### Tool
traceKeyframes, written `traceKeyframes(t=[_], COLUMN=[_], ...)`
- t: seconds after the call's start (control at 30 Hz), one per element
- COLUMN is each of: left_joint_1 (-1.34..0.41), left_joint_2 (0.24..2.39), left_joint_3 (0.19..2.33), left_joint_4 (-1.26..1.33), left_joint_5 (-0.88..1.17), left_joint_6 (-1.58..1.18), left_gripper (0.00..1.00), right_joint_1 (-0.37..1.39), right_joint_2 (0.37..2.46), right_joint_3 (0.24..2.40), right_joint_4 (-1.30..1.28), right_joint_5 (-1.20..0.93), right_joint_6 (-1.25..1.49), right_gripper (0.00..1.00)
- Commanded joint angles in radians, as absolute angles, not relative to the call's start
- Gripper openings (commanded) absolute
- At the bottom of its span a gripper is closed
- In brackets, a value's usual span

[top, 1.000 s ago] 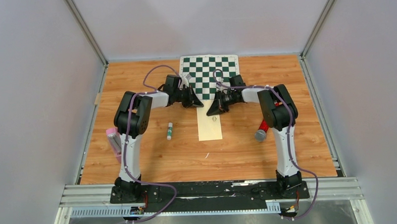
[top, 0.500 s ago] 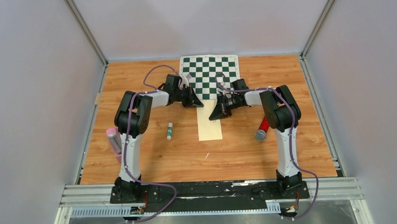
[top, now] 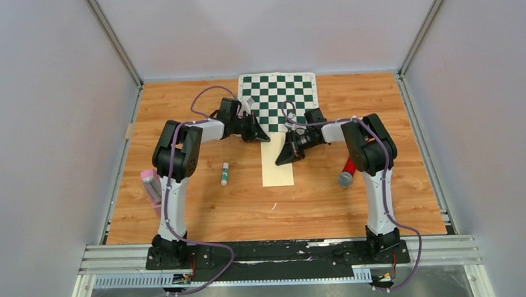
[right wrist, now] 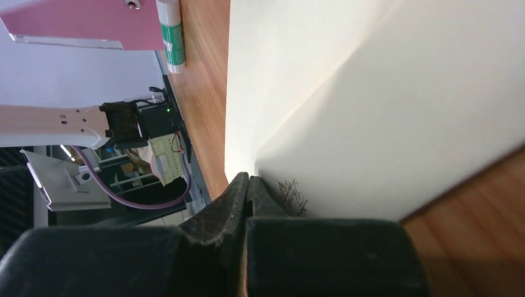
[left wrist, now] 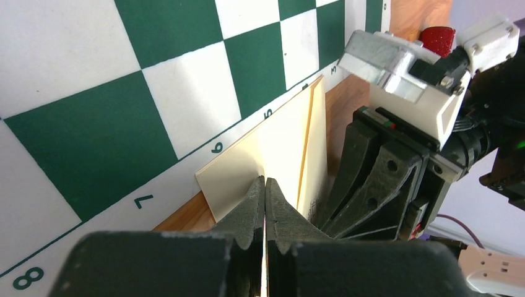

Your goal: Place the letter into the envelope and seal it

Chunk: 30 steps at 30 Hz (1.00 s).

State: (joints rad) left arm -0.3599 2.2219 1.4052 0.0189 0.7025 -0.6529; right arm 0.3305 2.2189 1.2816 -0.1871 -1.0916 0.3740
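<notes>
pincers both clenched. left gripper [left wrist: 265, 189] had its fingertips pressed together on a thin cream edge of the envelope [left wrist: 266, 148]. right gripper [right wrist: 247, 184] was pinched on a sheet edge just beside a small dark ornament, taken as the letter [right wrist: 384, 124]. the two grippers sat close together, facing each other across the envelope's far end. that far end overlapped the near border of the chessboard [top: 278, 97]. the rest lay flat on the wooden table [top: 203, 211], long side running toward the arm bases. bare wood lay on the envelope's near side. glue stick [top: 225, 173] lay to the left, apart from it. red and grey cylinder [top: 346, 173] lay to the right, beside the right arm. pink object [top: 150, 187] sat at the left table edge. how far the letter sat inside the envelope could not be told.
</notes>
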Motion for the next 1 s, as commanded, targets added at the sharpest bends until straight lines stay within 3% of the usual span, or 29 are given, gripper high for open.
traceKeyframes(t=[0.0, 0.97], left_joint_1=[-0.359, -0.359], left_joint_2=[2.275, 2.305], left_joint_3=[1.419, 1.421], left_joint_4=[-0.018, -0.051], left_joint_5=[0.605, 0.622], left_joint_6=[-0.624, -0.614], left_gripper=[0.0, 0.0], right_joint_1=[0.35, 0.274], right_joint_2=[2.228, 2.358], right_joint_3=[1.309, 1.465], right_joint_4=[-0.204, -0.168], right_joint_5=[-1.104, -1.008], right_joint_6=[0.332, 0.457], right_gripper=[0.0, 0.0])
